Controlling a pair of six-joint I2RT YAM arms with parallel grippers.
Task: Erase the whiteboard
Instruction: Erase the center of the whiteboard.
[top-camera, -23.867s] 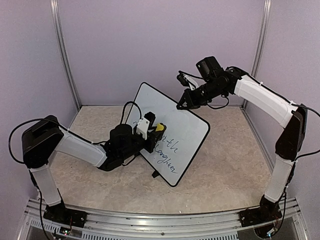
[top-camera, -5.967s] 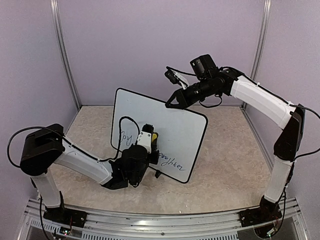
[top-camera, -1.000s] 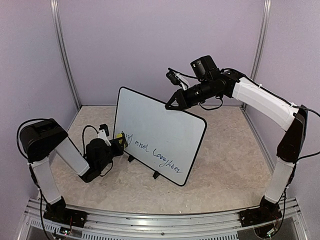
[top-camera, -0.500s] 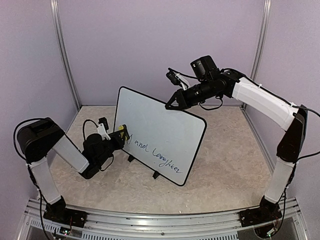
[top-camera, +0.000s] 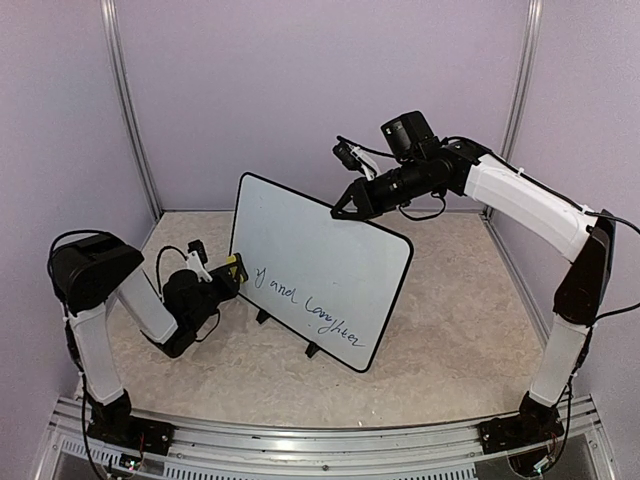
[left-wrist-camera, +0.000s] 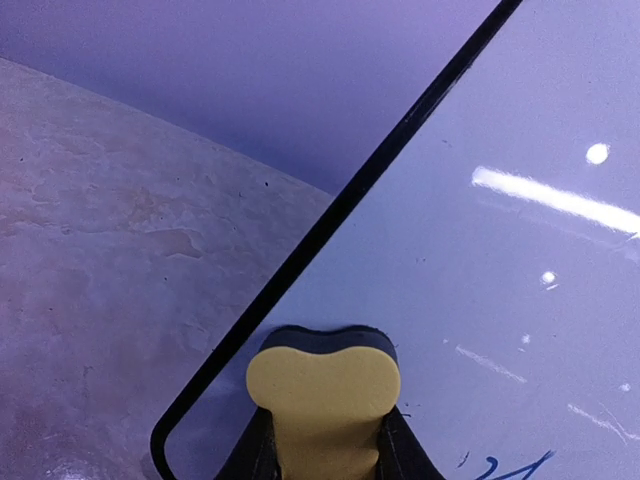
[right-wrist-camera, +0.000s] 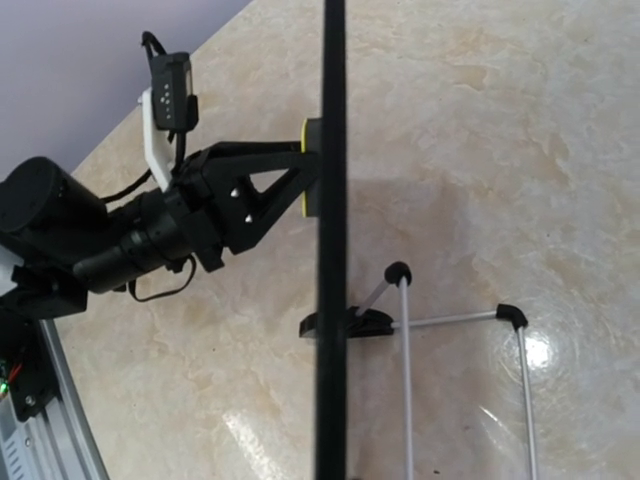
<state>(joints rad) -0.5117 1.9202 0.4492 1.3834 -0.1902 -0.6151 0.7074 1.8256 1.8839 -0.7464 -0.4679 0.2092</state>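
Note:
The whiteboard (top-camera: 330, 270) stands tilted on its stand, with blue cursive writing (top-camera: 305, 300) along its lower part. My left gripper (top-camera: 232, 270) is shut on a yellow eraser (top-camera: 239, 267) with a dark felt face, pressed on the board near its lower left corner. In the left wrist view the eraser (left-wrist-camera: 323, 385) sits just inside the black frame, held by the left gripper (left-wrist-camera: 325, 452), with a blue stroke to its right. My right gripper (top-camera: 345, 208) holds the board's top edge. The right wrist view shows the board edge-on (right-wrist-camera: 333, 150); its own fingers are out of frame.
The board's wire stand with black feet (right-wrist-camera: 405, 320) rests on the marble-patterned table behind the board; a foot shows in the top view (top-camera: 310, 350). Purple walls with metal posts (top-camera: 130, 120) enclose the back and sides. A metal rail (top-camera: 300, 450) runs along the near edge.
My left gripper with the eraser has moved left and down to the board's left edge, and the left arm has drawn in. The right arm has moved a little and the board has turned.

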